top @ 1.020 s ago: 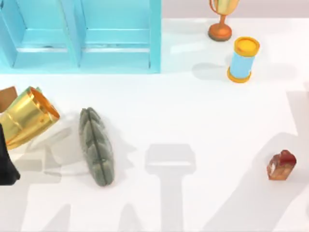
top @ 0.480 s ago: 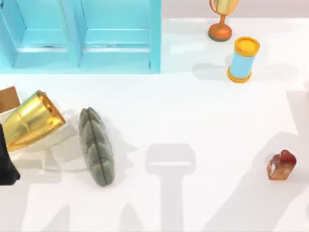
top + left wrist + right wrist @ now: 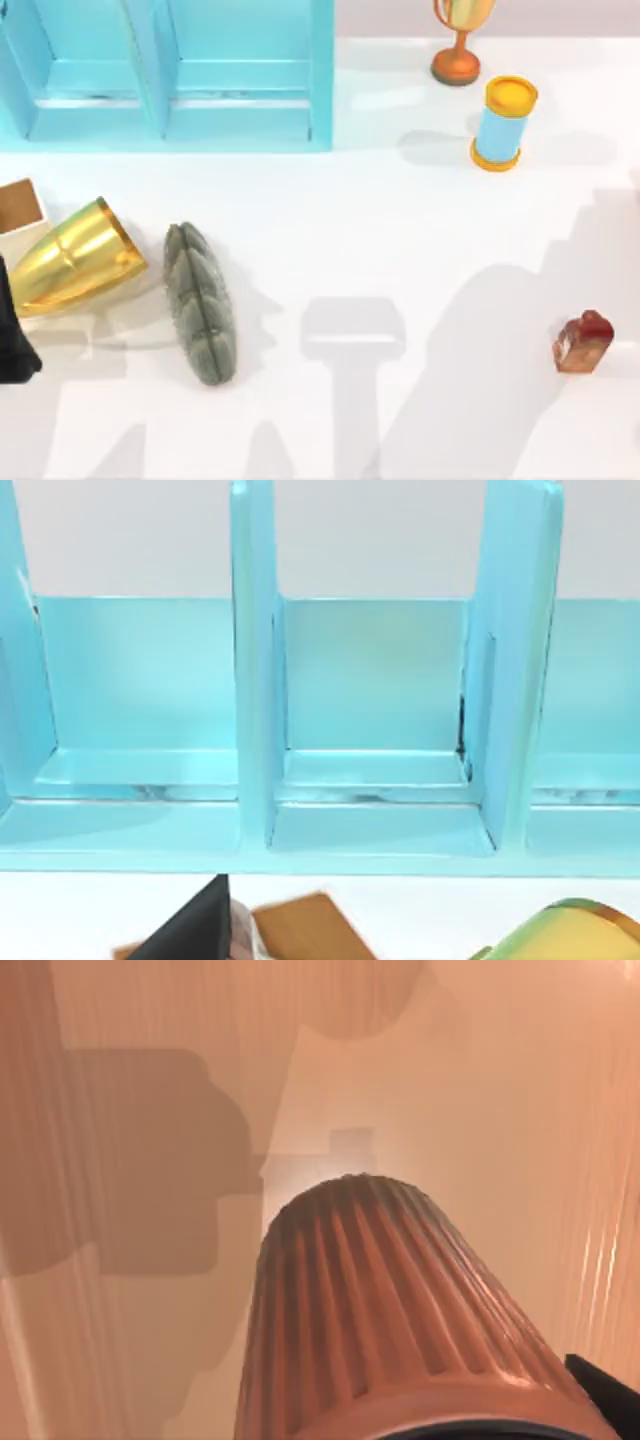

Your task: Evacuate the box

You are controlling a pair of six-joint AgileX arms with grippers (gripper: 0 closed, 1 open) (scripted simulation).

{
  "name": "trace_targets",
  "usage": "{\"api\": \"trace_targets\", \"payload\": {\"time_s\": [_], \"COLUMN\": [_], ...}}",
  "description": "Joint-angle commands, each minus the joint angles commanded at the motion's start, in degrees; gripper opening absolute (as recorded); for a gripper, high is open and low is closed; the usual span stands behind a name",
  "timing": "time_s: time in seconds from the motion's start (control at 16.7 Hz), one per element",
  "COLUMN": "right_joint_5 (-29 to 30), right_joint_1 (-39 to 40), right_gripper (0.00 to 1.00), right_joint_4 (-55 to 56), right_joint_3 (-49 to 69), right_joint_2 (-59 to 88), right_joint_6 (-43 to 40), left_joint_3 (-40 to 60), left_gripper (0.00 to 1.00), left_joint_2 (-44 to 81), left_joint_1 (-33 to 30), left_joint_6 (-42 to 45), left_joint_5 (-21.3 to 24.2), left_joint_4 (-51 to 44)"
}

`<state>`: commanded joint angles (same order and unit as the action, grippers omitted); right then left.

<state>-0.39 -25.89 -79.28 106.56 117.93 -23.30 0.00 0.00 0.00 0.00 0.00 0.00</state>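
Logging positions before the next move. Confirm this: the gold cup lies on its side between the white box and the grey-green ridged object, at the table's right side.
One thing is wrong: the side. In the top view the gold cup lies tipped between the box and the grey-green ridged object, but at the table's left side.

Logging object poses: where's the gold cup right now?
In the top view the gold cup lies on its side at the table's left edge, between the box and the grey-green ridged object.
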Motion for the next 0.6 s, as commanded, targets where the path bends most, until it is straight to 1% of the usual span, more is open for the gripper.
{"api": "trace_targets", "payload": {"time_s": [0.12, 0.24, 0.6], "right_joint_5": [0.06, 0.09, 0.07], "right_joint_1": [0.04, 0.06, 0.30], "right_gripper": [0.00, 0.00, 0.00], "right_joint_4": [-5.41, -8.40, -8.85], "right_joint_3": [5.17, 8.13, 8.50], "right_joint_2": [-0.56, -0.93, -0.74], "right_joint_6": [-0.01, 0.00, 0.17], "left_joint_3": [0.00, 0.00, 0.00], "left_gripper": [1.00, 1.00, 1.00], "left_joint_2": [0.00, 0.00, 0.00], "left_joint_1": [0.00, 0.00, 0.00], "left_joint_6": [0.00, 0.00, 0.00], "left_joint_5": [0.00, 0.00, 0.00], "left_joint_4": [0.00, 0.00, 0.00]}}
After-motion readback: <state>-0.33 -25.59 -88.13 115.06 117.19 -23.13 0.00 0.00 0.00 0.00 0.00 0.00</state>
